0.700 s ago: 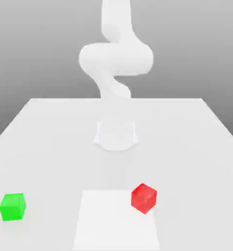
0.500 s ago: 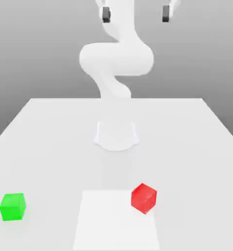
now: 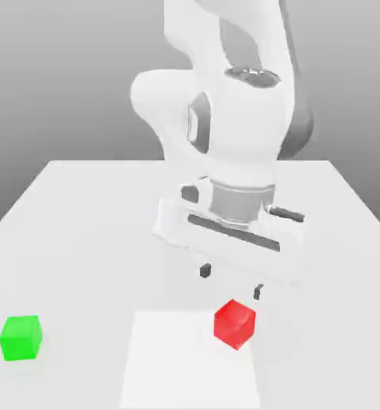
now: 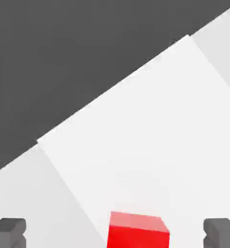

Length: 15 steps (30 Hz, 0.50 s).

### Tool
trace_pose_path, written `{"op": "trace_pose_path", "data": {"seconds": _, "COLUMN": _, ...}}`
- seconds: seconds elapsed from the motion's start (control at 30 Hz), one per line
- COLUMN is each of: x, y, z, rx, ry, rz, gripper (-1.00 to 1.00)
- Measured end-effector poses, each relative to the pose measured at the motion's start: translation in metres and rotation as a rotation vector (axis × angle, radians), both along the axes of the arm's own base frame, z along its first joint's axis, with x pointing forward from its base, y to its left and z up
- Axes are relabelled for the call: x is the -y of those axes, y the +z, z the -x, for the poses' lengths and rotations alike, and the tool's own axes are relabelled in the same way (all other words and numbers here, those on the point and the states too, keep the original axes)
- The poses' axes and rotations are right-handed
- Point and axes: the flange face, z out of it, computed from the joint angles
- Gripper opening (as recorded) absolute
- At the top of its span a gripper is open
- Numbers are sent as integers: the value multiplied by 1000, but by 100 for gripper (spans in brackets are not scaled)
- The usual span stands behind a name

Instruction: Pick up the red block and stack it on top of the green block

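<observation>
Your exterior view takes in most of the white counter (image 3: 81,208), with the arm (image 3: 233,120) bulking large over its middle. On the counter's near part lies a paler square patch (image 3: 185,360). The gripper (image 3: 231,282) hangs above the counter, its two dark fingertips (image 3: 206,271) spread wide with nothing between them. The red block (image 3: 234,323) sits on the patch's corner at the exterior view's right, just below the gripper and untouched. The green block (image 3: 21,337) rests well apart, near the exterior view's left edge. Your hand view adds the red block (image 4: 137,231) lying between the parted fingertips (image 4: 9,231). Half a second ago the fingertips sat at the frame's top; the hand has since come down toward the red block. Neither block has shifted.
</observation>
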Motion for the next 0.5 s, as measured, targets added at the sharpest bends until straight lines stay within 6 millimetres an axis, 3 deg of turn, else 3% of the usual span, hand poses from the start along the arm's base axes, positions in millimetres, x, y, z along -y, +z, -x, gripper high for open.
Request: {"op": "trace_pose_path", "data": {"seconds": 0.5, "x": -1, "y": -69, "z": 5, "rx": -18, "ry": -36, "rz": -15, "gripper": 0}}
